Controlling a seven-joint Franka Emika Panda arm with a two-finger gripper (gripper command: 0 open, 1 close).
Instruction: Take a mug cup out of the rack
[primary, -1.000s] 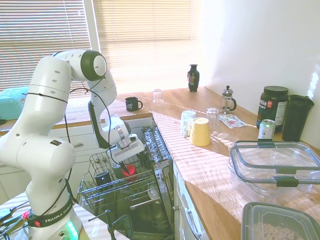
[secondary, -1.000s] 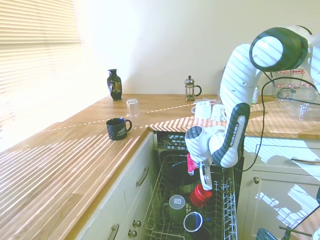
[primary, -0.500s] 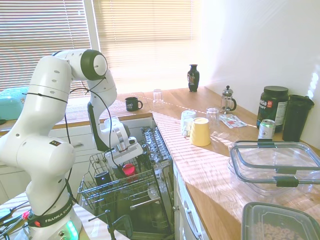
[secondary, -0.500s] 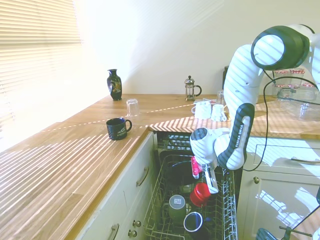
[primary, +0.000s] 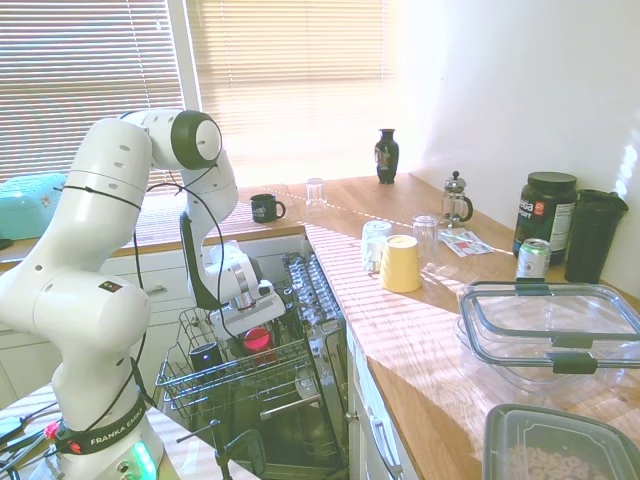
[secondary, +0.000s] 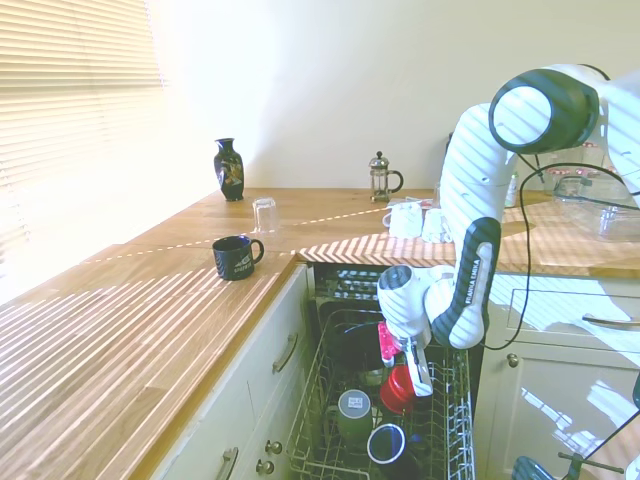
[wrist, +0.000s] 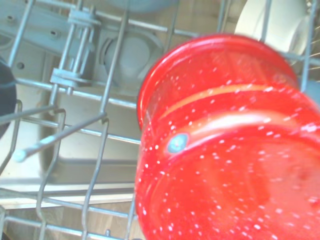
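The white two-finger gripper (secondary: 412, 372) is open above the small bright red speckled mug (secondary: 399, 388), which sits just under it, tilted, in the grey wire rack (secondary: 445, 430); the way out is straight up.

I see a kitchen with a wooden counter (primary: 420, 330) running in an L under a wide window with slatted blinds (primary: 290, 80). Strong sun comes through them and lays bright stripes across the wood and washes out the window corner. The wall (secondary: 330, 90) behind the counter is plain and pale. Below the worktop sit cream cabinet drawers (secondary: 270, 400) with metal handles, and one more cabinet (secondary: 560, 370) stands to the side.
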